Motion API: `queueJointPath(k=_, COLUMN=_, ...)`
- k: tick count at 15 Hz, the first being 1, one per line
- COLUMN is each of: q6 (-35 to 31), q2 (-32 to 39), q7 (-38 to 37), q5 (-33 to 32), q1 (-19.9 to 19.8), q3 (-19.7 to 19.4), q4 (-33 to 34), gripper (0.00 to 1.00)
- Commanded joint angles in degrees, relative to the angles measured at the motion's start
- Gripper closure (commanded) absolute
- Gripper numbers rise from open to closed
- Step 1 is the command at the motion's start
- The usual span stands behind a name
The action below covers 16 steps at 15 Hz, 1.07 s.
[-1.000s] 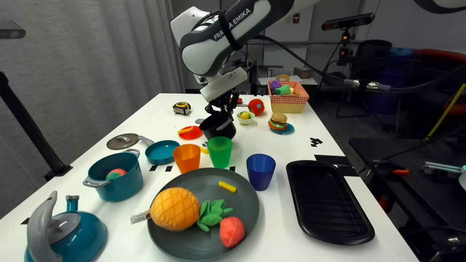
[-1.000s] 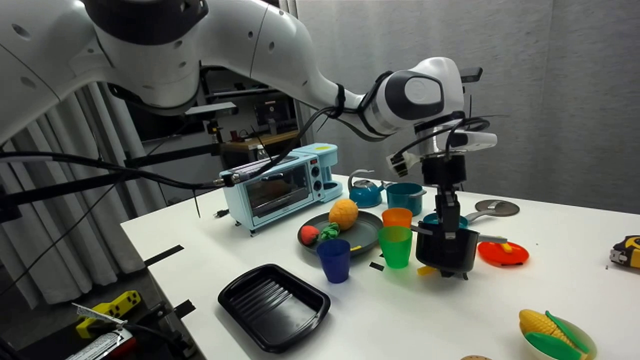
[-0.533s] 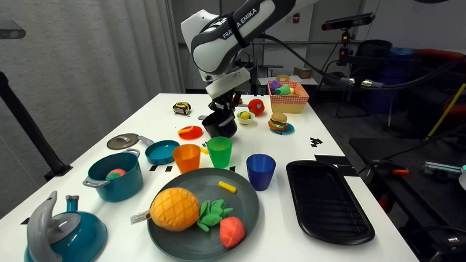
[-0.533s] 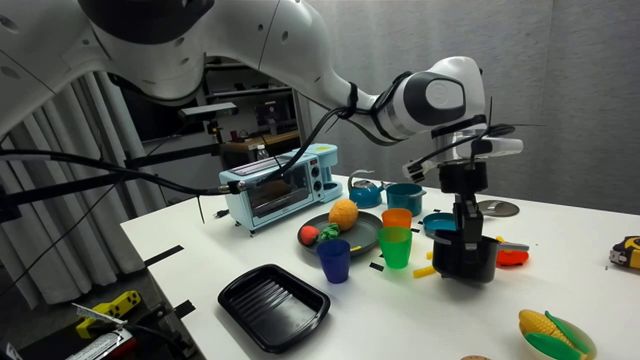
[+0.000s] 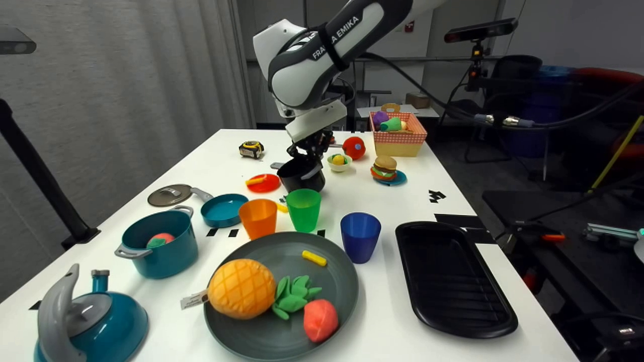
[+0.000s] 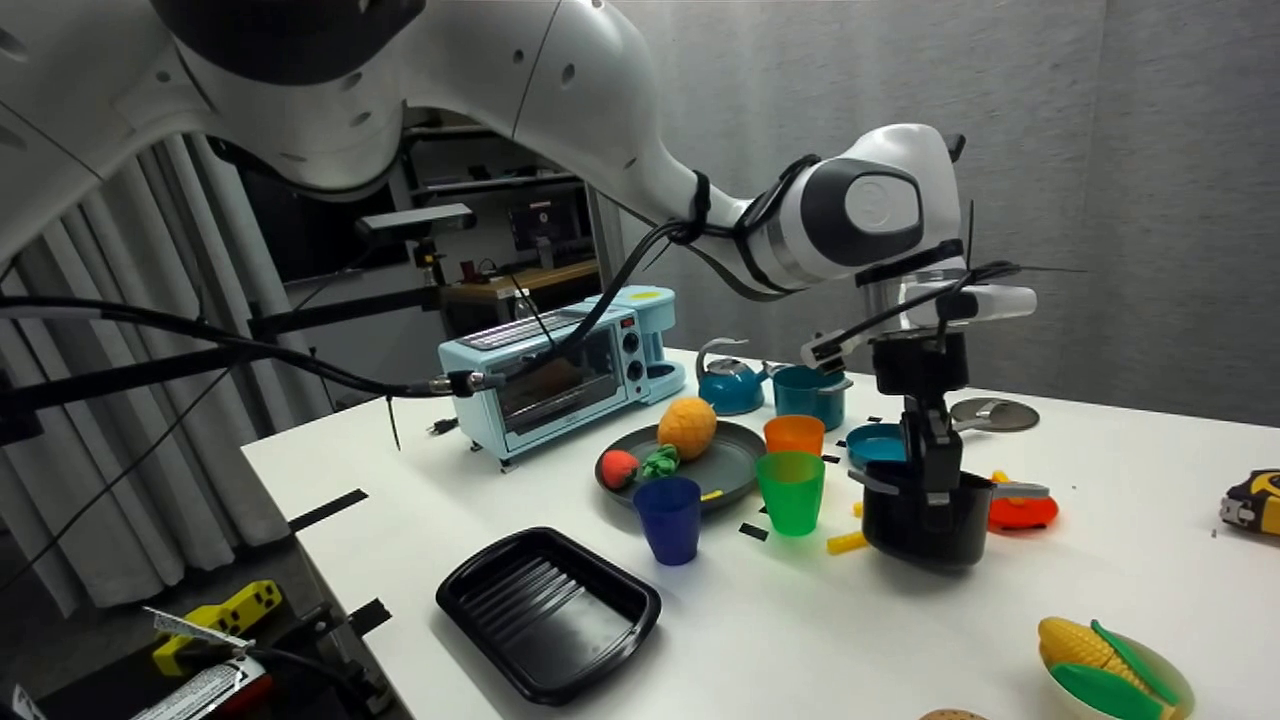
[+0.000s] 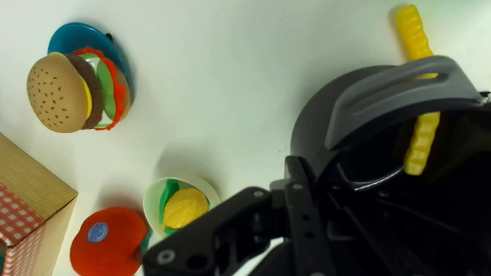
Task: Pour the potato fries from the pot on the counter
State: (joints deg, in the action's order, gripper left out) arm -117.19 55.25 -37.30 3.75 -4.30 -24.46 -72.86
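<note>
My gripper (image 6: 938,485) is shut on the wall of the small black pot (image 6: 895,530), one finger outside and one inside; it also shows in the wrist view (image 7: 316,174). The pot looks slightly tilted, at or just above the white counter (image 6: 780,620); I cannot tell whether it touches. In the wrist view a yellow fry (image 7: 420,142) lies inside the pot (image 7: 310,119), and another fry (image 7: 412,30) lies on the counter beside it. In an exterior view a fry (image 6: 847,543) lies left of the pot, with another bit of yellow (image 6: 858,510) behind it.
Near the pot stand the green cup (image 5: 304,211), orange cup (image 5: 258,218) and red plate (image 5: 262,185) with a fry. The grey plate (image 5: 347,296), blue cup (image 5: 359,236), black tray (image 5: 455,286), corn bowl (image 6: 1170,670) and burger (image 7: 57,92) are around it.
In an exterior view the pot and gripper have moved right, away from the green cup, then dipped slightly. Fries on the counter show more fully beside the pot.
</note>
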Motion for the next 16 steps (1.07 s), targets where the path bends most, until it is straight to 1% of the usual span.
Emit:
queueJointPath(k=1, q6=-2.9, q2=-2.2, q7=0.3, q5=-1.7, q1=-2.8, q3=2.9, q4=-2.5, gripper=0.99)
queueJointPath(k=5, q6=-3.9, q2=-2.7, q7=-0.5, q5=-1.3, q1=-3.8, q3=3.8, q4=-3.2, gripper=0.99)
queueJointPath(k=6, q6=-4.2, q2=-1.5, q7=-3.7, q5=-1.4, q1=-2.6, q3=3.6, q4=-2.5, gripper=0.89)
queueJointPath(k=7, q6=-4.4, q2=-1.8, q7=-3.9, q5=-1.6, q1=-2.7, q3=3.6, q4=-3.1, gripper=0.70)
queueJointPath(k=8, q6=-4.7, q2=-1.9, q7=-4.6, q5=-1.8, q1=-2.5, q3=3.6, q4=-3.5, gripper=0.64)
queueJointPath(k=14, q6=-5.9, q2=-1.9, q7=-7.1, q5=-2.0, q1=-2.3, q3=4.1, q4=-4.6, gripper=0.18)
queueJointPath(k=16, q6=-6.3, q2=-1.9, q7=-7.4, q5=-2.0, q1=-2.4, q3=4.2, q4=-4.7, gripper=0.05)
